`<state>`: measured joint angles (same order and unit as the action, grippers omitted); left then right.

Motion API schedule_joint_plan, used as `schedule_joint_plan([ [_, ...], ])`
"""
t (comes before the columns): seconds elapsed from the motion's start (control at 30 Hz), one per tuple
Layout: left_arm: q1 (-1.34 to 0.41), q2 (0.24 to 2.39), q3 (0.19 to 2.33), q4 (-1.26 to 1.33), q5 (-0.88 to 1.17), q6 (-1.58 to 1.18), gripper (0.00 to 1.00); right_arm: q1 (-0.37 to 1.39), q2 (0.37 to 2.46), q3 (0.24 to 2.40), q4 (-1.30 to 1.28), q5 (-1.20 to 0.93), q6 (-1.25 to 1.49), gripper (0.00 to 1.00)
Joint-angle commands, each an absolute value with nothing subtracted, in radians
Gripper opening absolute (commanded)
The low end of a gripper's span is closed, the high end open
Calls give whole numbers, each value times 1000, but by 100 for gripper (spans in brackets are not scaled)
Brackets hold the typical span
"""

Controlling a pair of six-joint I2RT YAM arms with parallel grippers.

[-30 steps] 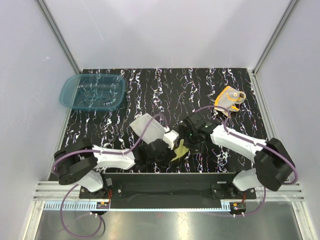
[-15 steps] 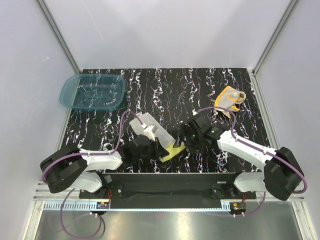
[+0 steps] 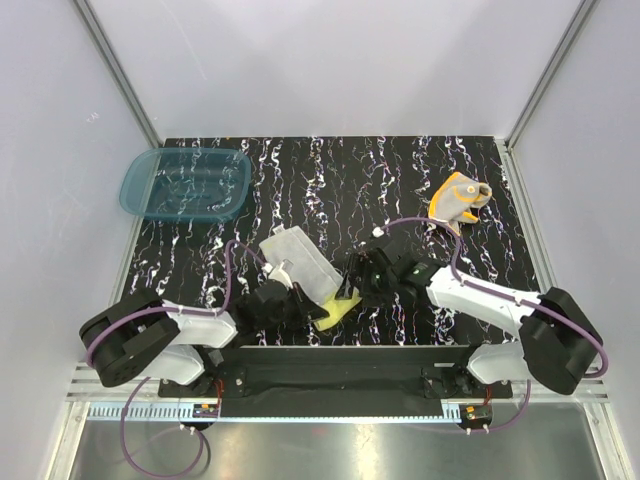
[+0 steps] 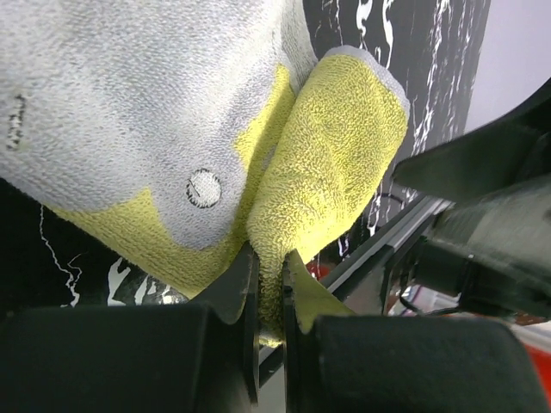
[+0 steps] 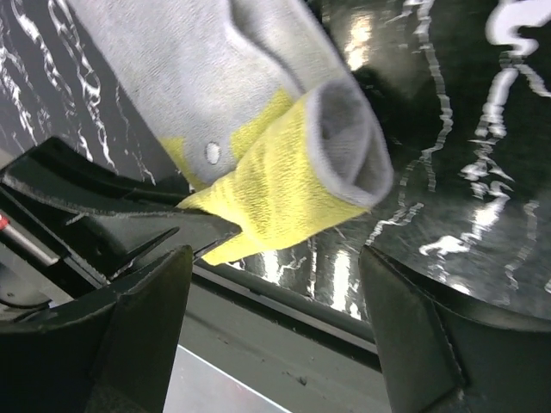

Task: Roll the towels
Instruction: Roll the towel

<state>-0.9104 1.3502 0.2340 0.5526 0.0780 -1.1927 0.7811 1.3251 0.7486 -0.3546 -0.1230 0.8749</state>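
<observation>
Black table (image 3: 330, 170): teal basin (image 3: 135, 195) left, orange towel (image 3: 455, 197) right, yellow towel (image 3: 300, 262) near

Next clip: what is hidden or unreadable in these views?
Left wrist view: the left hand pinches the yellow towel, whose grey side runs off the top and left edges.
Top view: that pinch is mostly hidden by the black grippers.
Top view: the orange towel is too small to read its folds; neither wrist view shows it.
Right wrist view: whether the open right hand touches the towel cannot be told.
</observation>
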Motion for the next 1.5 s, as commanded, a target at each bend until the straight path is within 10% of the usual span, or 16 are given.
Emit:
schedule_joint_plan([
  [0.0, -890, 1367, 245, 548, 66, -1250, 0, 828, 1342, 713, -233, -95, 905, 84],
  [0.7, -815, 1535, 232, 730, 227, -1282, 0, 867, 1491, 589, 90, -6, 1095, 59],
  [0.83, -813, 1528, 241, 721, 233, -1267, 0, 865, 1519, 597, 115, -5, 1097, 43],
  [0.93, -813, 1525, 245, 712, 238, -1256, 0, 865, 1529, 597, 107, -6, 1101, 0],
  [1.0, -813, 1522, 253, 690, 245, -1241, 0, 865, 1526, 598, 97, -6, 1095, 0],
  [1.2, -851, 1396, 330, 469, 181, -1013, 59, 867, 1476, 656, -96, 28, 1069, 0],
  [1.47, -1076, 1152, 518, 101, -245, -605, 65, 867, 1495, 814, -423, 9, 1040, 0],
])
